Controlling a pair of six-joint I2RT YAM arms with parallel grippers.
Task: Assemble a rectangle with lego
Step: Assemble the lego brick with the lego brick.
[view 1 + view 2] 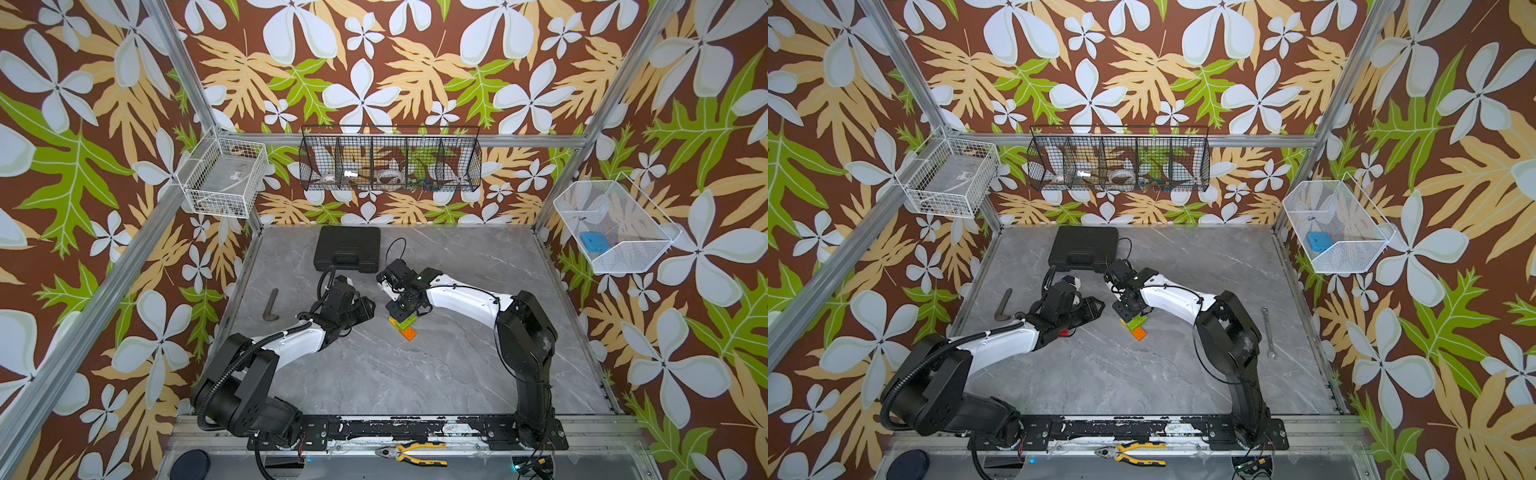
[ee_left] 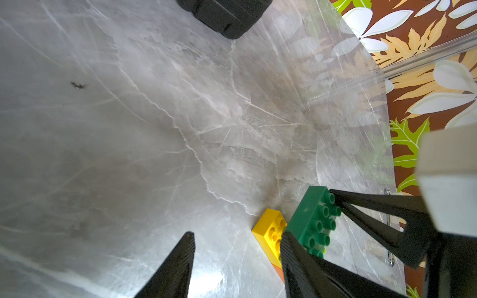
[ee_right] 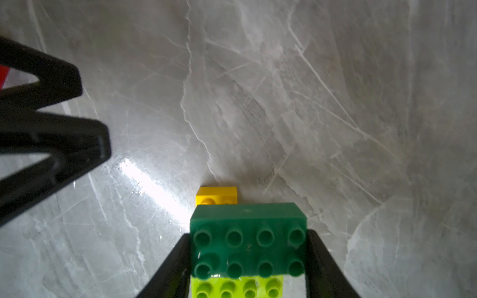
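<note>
My right gripper (image 3: 248,233) is shut on the dark green brick (image 3: 247,247), one finger at each short end. That brick sits over the yellow brick (image 3: 216,194), right beside the lime green brick (image 3: 237,287). In both top views the lime green brick (image 1: 409,319) lies on the orange brick (image 1: 409,333) at mid-table, under the right gripper (image 1: 401,313). My left gripper (image 2: 237,234) is open just left of the stack, with nothing held between its fingers. A red brick (image 1: 1064,332) peeks out from under the left wrist, mostly hidden.
A black case (image 1: 347,248) lies at the back of the marble table. An L-shaped metal key (image 1: 270,305) lies to the left and a wrench (image 1: 1268,332) to the right. Pliers (image 1: 415,453) rest on the front rail. Wire baskets hang on the walls.
</note>
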